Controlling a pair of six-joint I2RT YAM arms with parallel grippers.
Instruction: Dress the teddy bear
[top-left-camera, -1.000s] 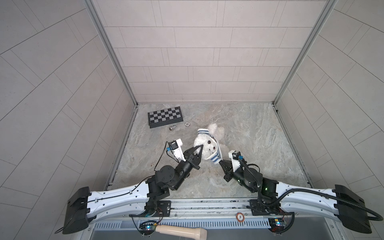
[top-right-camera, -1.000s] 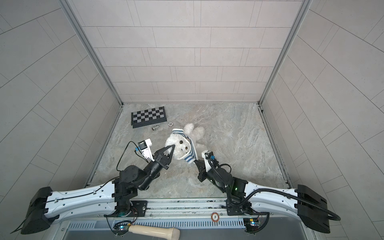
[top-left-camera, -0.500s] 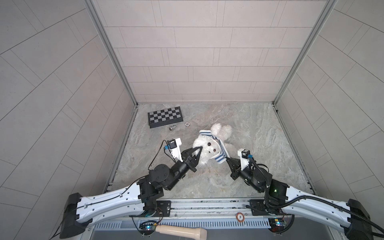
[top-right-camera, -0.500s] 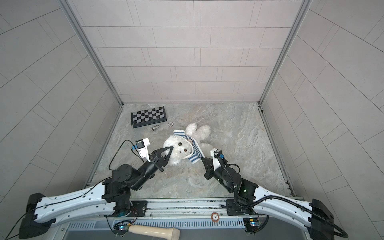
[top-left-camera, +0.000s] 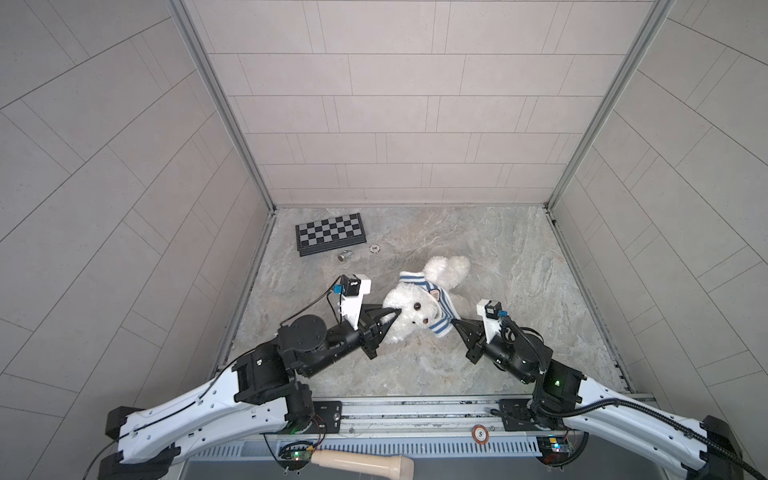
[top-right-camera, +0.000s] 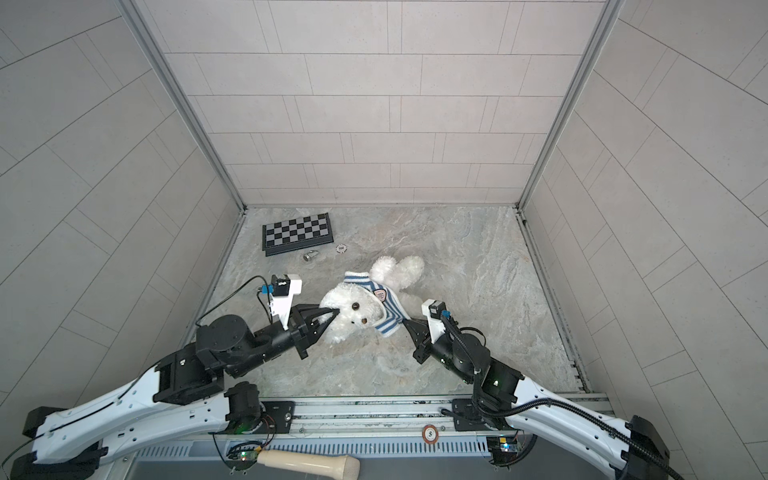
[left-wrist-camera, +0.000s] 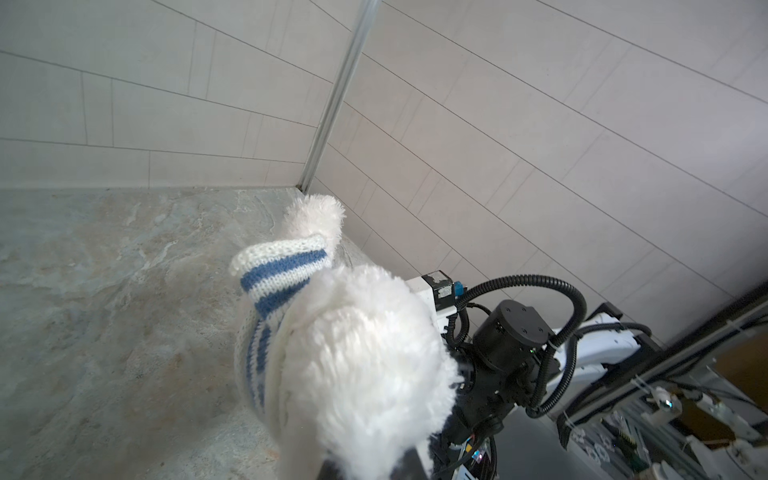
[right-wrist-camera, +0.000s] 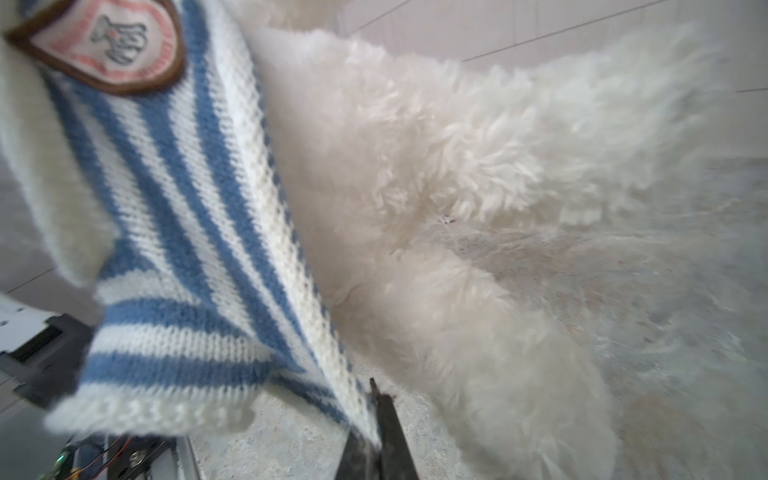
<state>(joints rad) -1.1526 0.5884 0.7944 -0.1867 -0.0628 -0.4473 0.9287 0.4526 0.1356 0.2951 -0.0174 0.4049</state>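
The fluffy white teddy bear (top-left-camera: 415, 309) (top-right-camera: 353, 311) lies mid-floor with its head toward the left arm and its legs (top-left-camera: 451, 270) pointing back right. A blue-and-white striped shirt (top-left-camera: 438, 305) (top-right-camera: 388, 307) is wrapped round its neck and chest. My left gripper (top-left-camera: 395, 311) (top-right-camera: 335, 311) is shut on the fur at the side of the bear's head. In the left wrist view the bear's fur (left-wrist-camera: 365, 365) hides the jaws. My right gripper (top-left-camera: 455, 323) (right-wrist-camera: 376, 401) is shut on the shirt's lower hem (right-wrist-camera: 332, 374).
A folded chessboard (top-left-camera: 330, 233) lies at the back left, with a poker chip (top-left-camera: 375, 248) and a small metal piece (top-left-camera: 344, 255) in front of it. A wooden handle (top-left-camera: 361, 461) lies below the front rail (top-left-camera: 415, 411). Tiled walls close in three sides.
Both grippers kept their holds. The bear and shirt have drifted slightly toward the front, the legs have swung right, and the right arm has drawn the shirt's hem outward.
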